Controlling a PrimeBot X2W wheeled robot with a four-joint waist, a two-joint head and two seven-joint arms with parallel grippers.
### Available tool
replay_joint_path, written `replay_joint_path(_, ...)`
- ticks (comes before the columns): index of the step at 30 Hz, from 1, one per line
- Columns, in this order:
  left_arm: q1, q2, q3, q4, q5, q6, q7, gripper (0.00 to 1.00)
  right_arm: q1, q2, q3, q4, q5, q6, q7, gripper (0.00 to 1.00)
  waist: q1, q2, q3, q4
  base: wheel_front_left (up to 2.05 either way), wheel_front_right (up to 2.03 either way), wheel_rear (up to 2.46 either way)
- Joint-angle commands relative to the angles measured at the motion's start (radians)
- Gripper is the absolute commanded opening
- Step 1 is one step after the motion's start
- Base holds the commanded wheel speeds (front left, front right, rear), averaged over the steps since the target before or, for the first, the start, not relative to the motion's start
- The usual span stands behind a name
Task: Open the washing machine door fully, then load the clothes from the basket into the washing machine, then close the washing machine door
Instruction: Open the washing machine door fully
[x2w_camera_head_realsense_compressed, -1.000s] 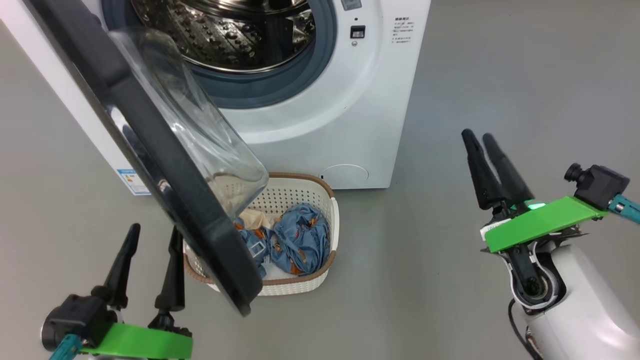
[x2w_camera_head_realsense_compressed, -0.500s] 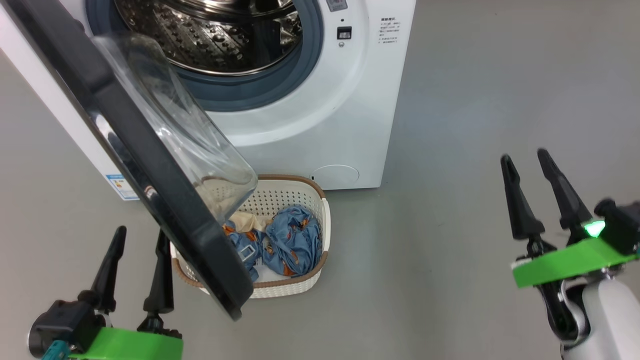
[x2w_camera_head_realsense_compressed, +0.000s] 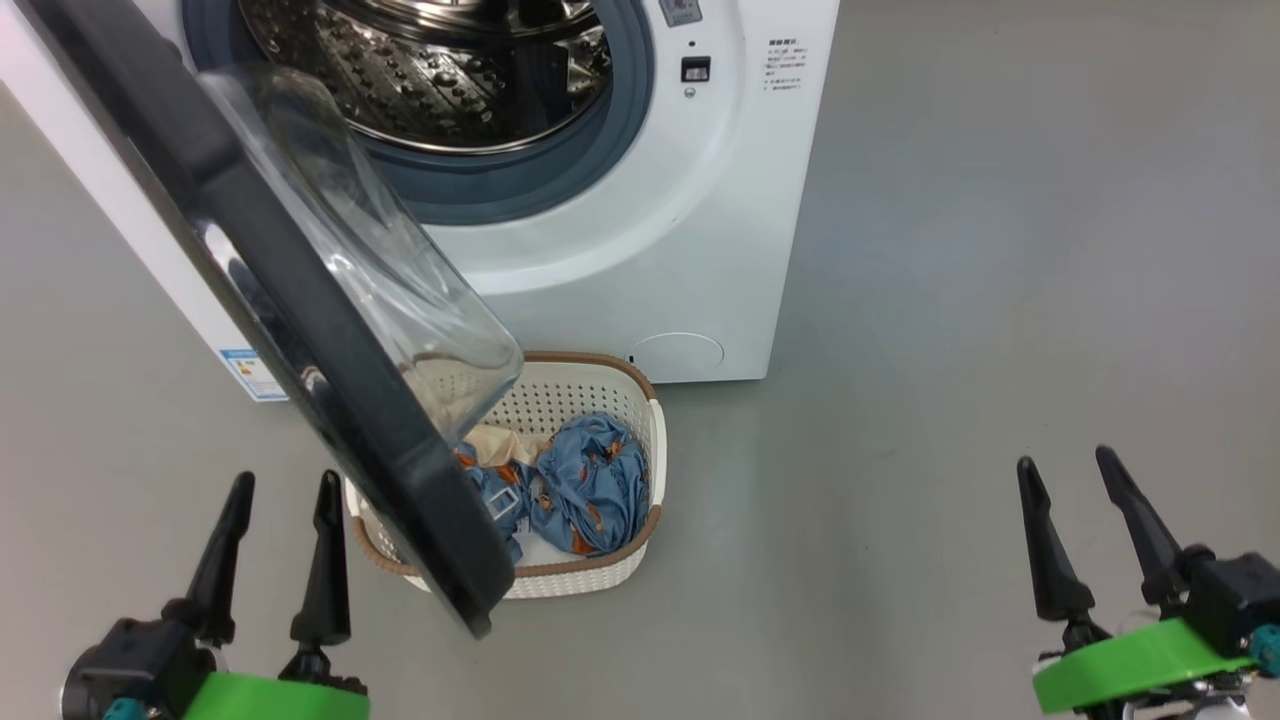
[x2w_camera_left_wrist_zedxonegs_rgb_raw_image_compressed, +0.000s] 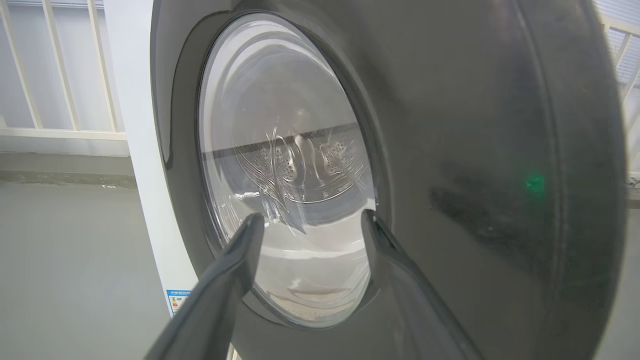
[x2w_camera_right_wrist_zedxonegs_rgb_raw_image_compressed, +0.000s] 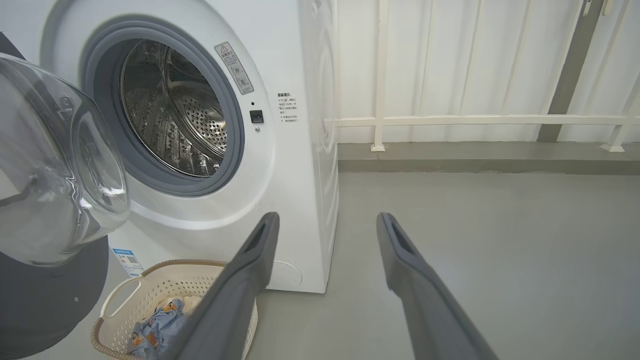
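A big white front-loading washing machine (x2w_camera_head_realsense_compressed: 640, 250) stands on a grey floor (x2w_camera_head_realsense_compressed: 950, 300), its steel perforated drum (x2w_camera_head_realsense_compressed: 450, 80) exposed behind a grey-blue rubber gasket. The large round glossy black door (x2w_camera_head_realsense_compressed: 300, 330), hinged on the machine's left side, hangs swung out toward the camera, and its bulging clear glass bowl (x2w_camera_head_realsense_compressed: 400, 290) faces the drum opening.

On the floor just in front of the machine's lower front panel sits a small cream-white perforated plastic basket with a brown woven-look rim (x2w_camera_head_realsense_compressed: 655, 440). In the head view the door covers the basket's left part. Inside lie crumpled blue garments printed with orange-brown figures (x2w_camera_head_realsense_compressed: 590, 485), and a cream-coloured cloth piece (x2w_camera_head_realsense_compressed: 500, 440) is tucked against them.

The left gripper (x2w_camera_head_realsense_compressed: 285, 478) hovers just beside the door's outer face, its two long dark fingers spread wide and holding nothing. The right gripper (x2w_camera_head_realsense_compressed: 1065, 458) hangs over bare floor well apart from the basket, its fingers equally wide and empty.
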Motion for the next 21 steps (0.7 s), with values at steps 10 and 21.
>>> replay_joint_path(10,0.009,0.011,0.024,-0.022,0.016,-0.003,-0.008,1.0,0.032,0.024,0.006,-0.023,-0.04,0.002,-0.012,1.0,-0.0001,0.0,-0.014,0.007,0.0,0.0,0.0)
replay_joint_path(21,0.013,0.013,0.022,-0.013,0.017,-0.003,-0.008,1.0,0.021,0.028,0.013,0.004,-0.045,0.002,-0.012,1.0,-0.0001,0.0,-0.02,0.014,0.0,0.0,0.0)
